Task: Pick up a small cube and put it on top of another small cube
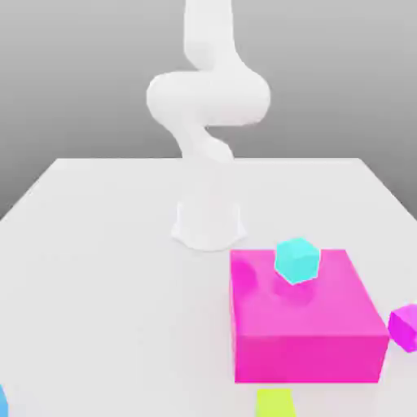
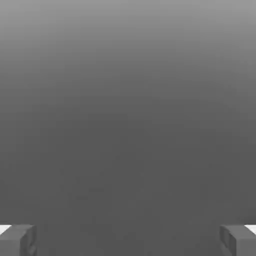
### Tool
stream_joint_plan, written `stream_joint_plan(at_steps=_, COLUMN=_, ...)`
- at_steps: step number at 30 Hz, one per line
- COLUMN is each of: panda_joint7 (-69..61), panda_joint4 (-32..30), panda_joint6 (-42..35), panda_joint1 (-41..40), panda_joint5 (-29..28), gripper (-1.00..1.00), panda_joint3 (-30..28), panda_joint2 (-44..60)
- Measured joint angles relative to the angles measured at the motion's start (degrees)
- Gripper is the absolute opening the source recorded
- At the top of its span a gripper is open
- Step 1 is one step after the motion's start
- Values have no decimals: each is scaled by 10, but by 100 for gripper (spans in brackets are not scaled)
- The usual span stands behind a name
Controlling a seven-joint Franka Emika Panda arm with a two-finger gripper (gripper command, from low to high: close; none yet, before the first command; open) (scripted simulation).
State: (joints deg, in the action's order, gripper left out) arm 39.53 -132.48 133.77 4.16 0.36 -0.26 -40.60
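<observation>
A small cyan cube [image 1: 296, 260] rests on top of a large pink block [image 1: 305, 322] at the exterior view's right. Beside the block, at the right edge, a small magenta cube [image 1: 405, 325] lies on the table. A small yellow-green cube [image 1: 274, 403] sits just in front of the block at the lower edge. In the hand view my gripper [image 2: 128, 240] is open, its grey fingertips [image 2: 17, 240] far apart with nothing between them, facing plain grey background. The white arm [image 1: 208, 98] rises from its base and leaves the exterior view at the top.
The arm's round base [image 1: 208, 224] stands mid-table on the white tabletop [image 1: 98, 269]. A sliver of a blue object [image 1: 2, 402] peeks in at the lower left corner.
</observation>
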Motion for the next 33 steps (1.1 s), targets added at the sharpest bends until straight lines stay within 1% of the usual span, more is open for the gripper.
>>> stream_joint_plan(at_steps=7, panda_joint7=-183, panda_joint4=-20, panda_joint6=57, panda_joint1=109, panda_joint5=15, gripper=0, panda_joint3=2, panda_joint2=149)
stream_joint_plan(at_steps=13, panda_joint7=-335, panda_joint4=-36, panda_joint6=103, panda_joint1=183, panda_joint5=27, gripper=0, panda_joint3=22, panda_joint2=274)
stream_joint_plan(at_steps=17, panda_joint7=-429, panda_joint4=-48, panda_joint6=135, panda_joint1=226, panda_joint5=25, gripper=0, panda_joint3=47, panda_joint2=357)
stream_joint_plan(at_steps=20, panda_joint7=-492, panda_joint4=-56, panda_joint6=160, panda_joint1=268, panda_joint5=12, gripper=0, panda_joint3=65, panda_joint2=419)
stream_joint_plan(at_steps=22, panda_joint7=-530, panda_joint4=-62, panda_joint6=175, panda_joint1=281, panda_joint5=-3, gripper=0, panda_joint3=73, panda_joint2=461)
stream_joint_plan(at_steps=26, panda_joint7=-587, panda_joint4=-71, panda_joint6=208, panda_joint1=307, panda_joint5=-51, gripper=0, panda_joint3=91, panda_joint2=545)
stream_joint_plan(at_steps=31, panda_joint7=-577, panda_joint4=-55, panda_joint6=283, panda_joint1=334, panda_joint5=-90, gripper=0, panda_joint3=67, panda_joint2=649)
stream_joint_plan(at_steps=32, panda_joint7=-575, panda_joint4=-53, panda_joint6=291, panda_joint1=337, panda_joint5=-93, gripper=-100, panda_joint3=64, panda_joint2=660)
stream_joint_plan(at_steps=33, panda_joint7=-575, panda_joint4=-53, panda_joint6=291, panda_joint1=337, panda_joint5=-93, gripper=-100, panda_joint3=64, panda_joint2=660)
